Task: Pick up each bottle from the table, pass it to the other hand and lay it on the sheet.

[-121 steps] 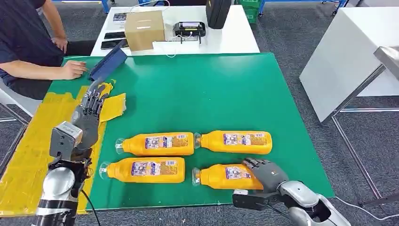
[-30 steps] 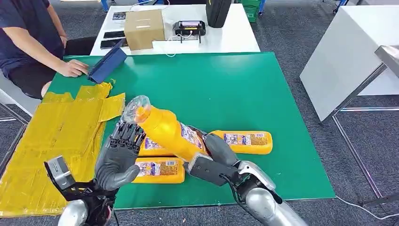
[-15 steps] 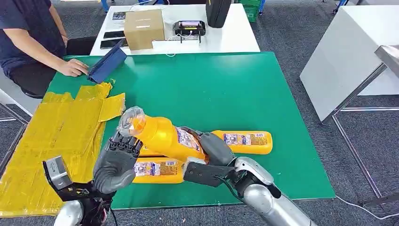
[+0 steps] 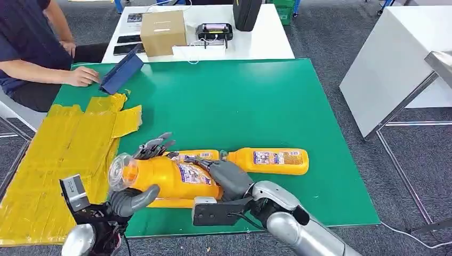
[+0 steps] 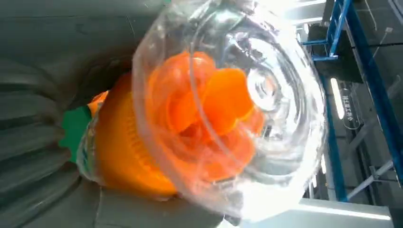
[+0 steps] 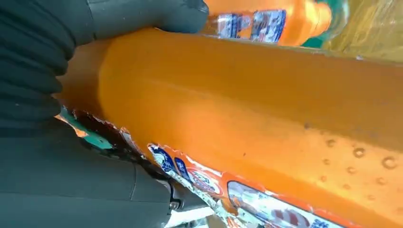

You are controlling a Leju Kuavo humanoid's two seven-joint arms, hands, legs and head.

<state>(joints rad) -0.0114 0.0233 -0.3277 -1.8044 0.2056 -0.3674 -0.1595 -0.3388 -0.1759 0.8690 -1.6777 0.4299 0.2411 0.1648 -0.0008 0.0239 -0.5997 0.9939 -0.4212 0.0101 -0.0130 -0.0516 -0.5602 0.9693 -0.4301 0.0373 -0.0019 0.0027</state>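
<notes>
Head view: the right robot hand (image 4: pixel 226 178) is gripping the bottle (image 4: pixel 170 177) by its base, long axis running left-right above the near counter (image 4: pixel 256 101), cap end lying in the left robot hand (image 4: pixel 139 176), whose fingers are curling round it. The sheet (image 4: pixel 58 154) is lying left.

Left wrist view: the cap (image 5: pixel 223 104) is sitting just before the palm.

Right wrist view: fingers (image 6: pixel 142 16) are clamping the orange body.

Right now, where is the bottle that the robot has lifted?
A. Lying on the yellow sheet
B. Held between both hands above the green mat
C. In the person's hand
B: the lifted bottle is gripped by the right hand while the left hand cups its cap end.
</notes>
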